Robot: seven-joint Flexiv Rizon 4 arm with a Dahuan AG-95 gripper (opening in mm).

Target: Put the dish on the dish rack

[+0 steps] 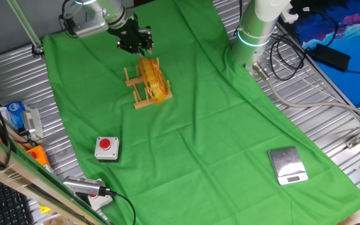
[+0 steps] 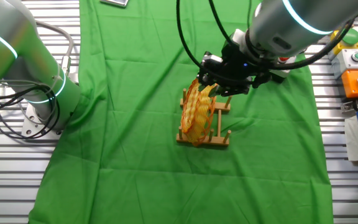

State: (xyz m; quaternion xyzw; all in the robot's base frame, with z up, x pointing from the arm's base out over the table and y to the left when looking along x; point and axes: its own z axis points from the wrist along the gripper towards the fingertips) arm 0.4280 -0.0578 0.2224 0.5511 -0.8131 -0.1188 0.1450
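The dish (image 1: 153, 80) is a yellow woven wicker plate with reddish streaks. It stands on edge in a slot of the small wooden dish rack (image 1: 141, 100) on the green cloth. In the other fixed view the dish (image 2: 197, 112) leans between the pegs of the rack (image 2: 205, 140). My gripper (image 1: 137, 47) hangs just above the far end of the rack, close over the dish's top edge. Its fingers look spread, with nothing between them. In the other fixed view the gripper (image 2: 221, 87) is right beside the dish's upper rim.
A red push button on a grey box (image 1: 107, 147) lies near the front left of the cloth. A small silver scale (image 1: 287, 165) sits at the front right. A second robot base (image 1: 255, 34) stands at the back right. Cables and boxes line the table edges.
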